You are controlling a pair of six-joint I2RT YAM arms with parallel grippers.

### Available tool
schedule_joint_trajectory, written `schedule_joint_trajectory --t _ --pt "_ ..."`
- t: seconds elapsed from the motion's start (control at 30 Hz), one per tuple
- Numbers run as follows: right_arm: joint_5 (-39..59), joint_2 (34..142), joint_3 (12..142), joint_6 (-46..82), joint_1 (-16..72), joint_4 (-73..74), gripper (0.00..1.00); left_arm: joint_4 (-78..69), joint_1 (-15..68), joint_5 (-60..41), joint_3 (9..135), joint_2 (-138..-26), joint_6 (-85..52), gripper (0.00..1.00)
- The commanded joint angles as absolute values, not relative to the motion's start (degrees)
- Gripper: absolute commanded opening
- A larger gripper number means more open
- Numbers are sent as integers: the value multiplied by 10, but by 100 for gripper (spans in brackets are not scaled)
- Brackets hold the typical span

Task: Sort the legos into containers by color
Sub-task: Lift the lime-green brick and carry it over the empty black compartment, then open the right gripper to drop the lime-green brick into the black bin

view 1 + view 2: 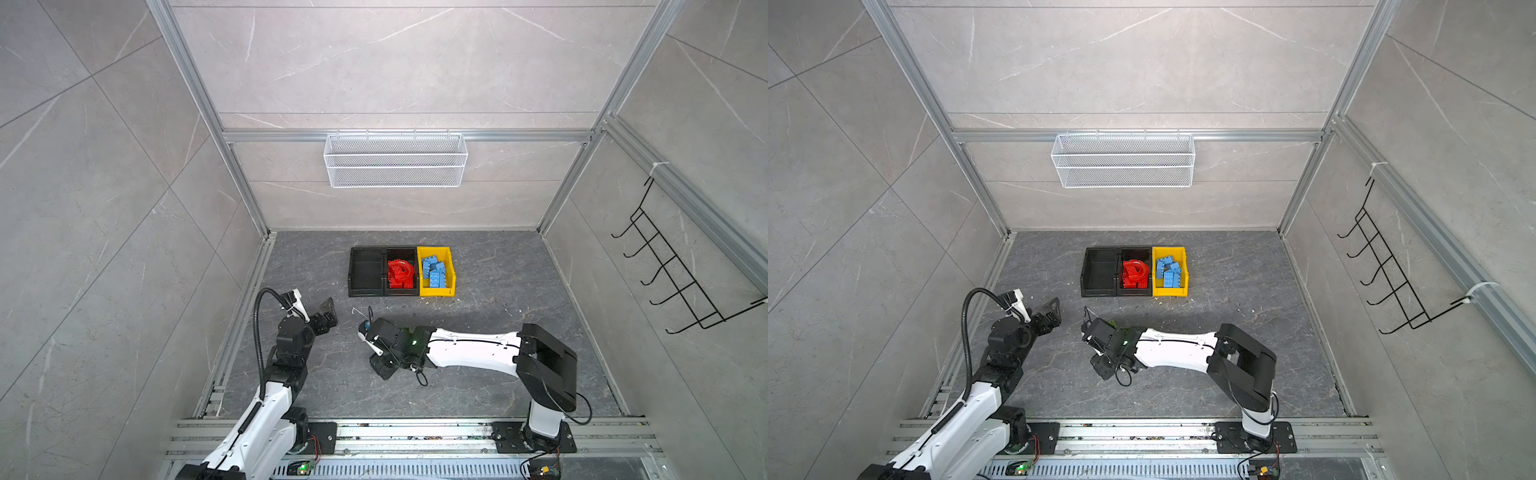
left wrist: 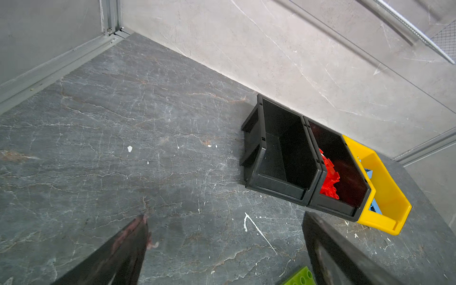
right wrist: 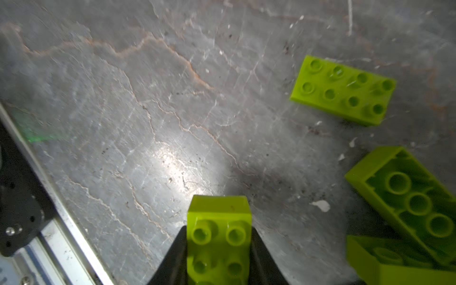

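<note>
1 table (image 1: 498,374), dark marbled slab.
1 white wire basket (image 1: 395,160) on the back wall at 12 o'clock. 1 black hook rack (image 1: 673,266) on the side wall at 3 o'clock.
3 bins in a touching row at 12 o'clock of table centre:
- empty black bin (image 1: 352,270) at the 9 o'clock end
- middle black bin (image 1: 402,250) with the red legos (image 1: 401,274): a pile with an arch on top, count unclear
- yellow bin (image 1: 452,270) at the 3 o'clock end with the blue legos (image 1: 434,272), several, tangled

2 grippers, both at 6 o'clock of the row:
- left gripper (image 2: 223,216): jaws wide apart, nothing between them
- right gripper (image 3: 219,237): clamped on 1 green brick (image 3: 219,217), studs toward the wrist camera

4 green legos in total, none binned. 3 lie loose on the table near the held one: studs-up brick (image 3: 343,90), upside-down brick (image 3: 404,187), and partly cropped brick (image 3: 385,261) touching the upside-down one.
</note>
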State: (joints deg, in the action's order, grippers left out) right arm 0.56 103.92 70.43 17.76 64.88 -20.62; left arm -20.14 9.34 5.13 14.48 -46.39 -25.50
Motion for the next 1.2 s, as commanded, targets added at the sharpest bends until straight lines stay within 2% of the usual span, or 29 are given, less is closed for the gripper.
schedule_joint_trajectory --t 0.0,0.23,0.6,0.87,1.17 --pt "27 1001 696 188 626 -176 30 -236 92 32 171 -463 -251 99" --pt "80 994 760 177 545 -137 29 -229 92 9 181 -458 -257 99" --pt "97 1174 1012 162 451 -169 29 -242 91 27 184 -514 -236 99" --pt "98 1327 1180 157 424 -201 29 -250 91 14 190 -542 -231 99" --pt "91 1436 1304 169 408 -219 30 -260 92 8 193 -564 -230 99"
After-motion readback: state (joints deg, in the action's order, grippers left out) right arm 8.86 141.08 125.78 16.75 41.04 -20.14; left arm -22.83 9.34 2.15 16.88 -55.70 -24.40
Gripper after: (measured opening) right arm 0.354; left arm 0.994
